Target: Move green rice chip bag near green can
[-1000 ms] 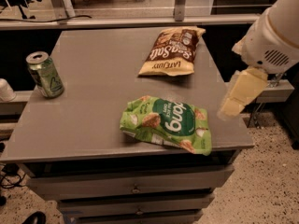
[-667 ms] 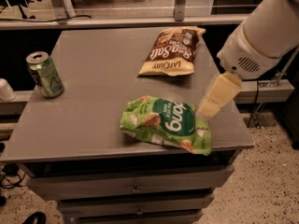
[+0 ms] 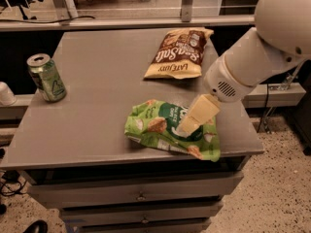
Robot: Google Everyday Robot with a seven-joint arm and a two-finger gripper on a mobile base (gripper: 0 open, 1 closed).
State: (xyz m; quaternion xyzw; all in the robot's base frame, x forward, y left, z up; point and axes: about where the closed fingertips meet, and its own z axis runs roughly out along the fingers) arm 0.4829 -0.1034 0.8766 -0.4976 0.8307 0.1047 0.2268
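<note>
Plastic film, so the green rice chip bag is prob v light, soft, crinkly & kinda slippery, and the chips inside break easy. It lies front-right on the surface, well apart from the green can at the left edge. End effector is down over the bag's middle, can't tell if open or closed tbh. I'd pinch a raised fold, not squash it flat.

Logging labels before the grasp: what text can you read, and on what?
"Sea Salt": upside down on the brown-and-yellow chip bag.
"LATE JULY": same bag, yellow band.
Lettering on the green rice chip bag: partly hidden by the claw over it, rest blurred.
Markings on the green can: unreadable.
</note>
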